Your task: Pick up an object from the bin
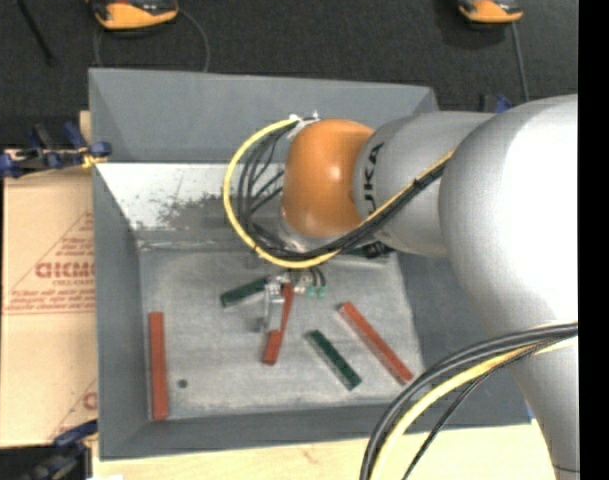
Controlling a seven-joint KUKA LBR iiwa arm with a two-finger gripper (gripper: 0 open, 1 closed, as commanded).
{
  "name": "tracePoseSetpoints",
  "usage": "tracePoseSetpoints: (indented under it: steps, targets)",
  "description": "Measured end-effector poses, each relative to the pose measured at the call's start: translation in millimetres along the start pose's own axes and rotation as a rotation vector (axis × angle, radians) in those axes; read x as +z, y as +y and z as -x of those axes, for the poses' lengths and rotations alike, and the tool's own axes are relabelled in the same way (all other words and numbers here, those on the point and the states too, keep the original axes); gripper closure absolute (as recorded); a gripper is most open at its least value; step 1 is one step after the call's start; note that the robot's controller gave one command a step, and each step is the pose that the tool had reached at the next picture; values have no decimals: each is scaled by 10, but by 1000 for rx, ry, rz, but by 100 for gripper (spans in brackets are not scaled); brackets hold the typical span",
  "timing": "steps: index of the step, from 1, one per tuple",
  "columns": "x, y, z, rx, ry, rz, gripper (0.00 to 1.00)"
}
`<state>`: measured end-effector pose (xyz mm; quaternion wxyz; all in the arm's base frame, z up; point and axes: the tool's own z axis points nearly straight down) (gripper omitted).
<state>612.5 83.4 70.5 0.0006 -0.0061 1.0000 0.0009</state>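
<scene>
1. Hanging over the upper end of a short red stick (273, 346), the claw (279, 303) was in view below the orange wrist cover (319, 178); its state could not be told.
2. That stick was slim, straight and brick-red, lying mid-floor.
3. A green stick (242, 292) lay just left of its top, and a dark green stick (333, 358) and a longer red stick (376, 341) lay to its right.
4. Bare floor lay to its left, up to another red stick (158, 365) by the bin (117, 298) wall.

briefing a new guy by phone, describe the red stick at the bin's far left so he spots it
Find the grey metal bin and its left wall. On the floor beside that wall lies a long red stick, parallel to it. The middle red stick and right red stick lie slanted.
</scene>
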Motion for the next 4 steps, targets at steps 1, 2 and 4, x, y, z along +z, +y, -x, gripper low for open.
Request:
tracePoseSetpoints:
  steps: [1, 2, 4]
  targets:
    - [-17, 3, 16, 0, -4, 1, 0]
    - [-15, -2, 17, 1, -4, 0, 100]
    - [-1268, 0, 73, 2, -11, 1, 100]
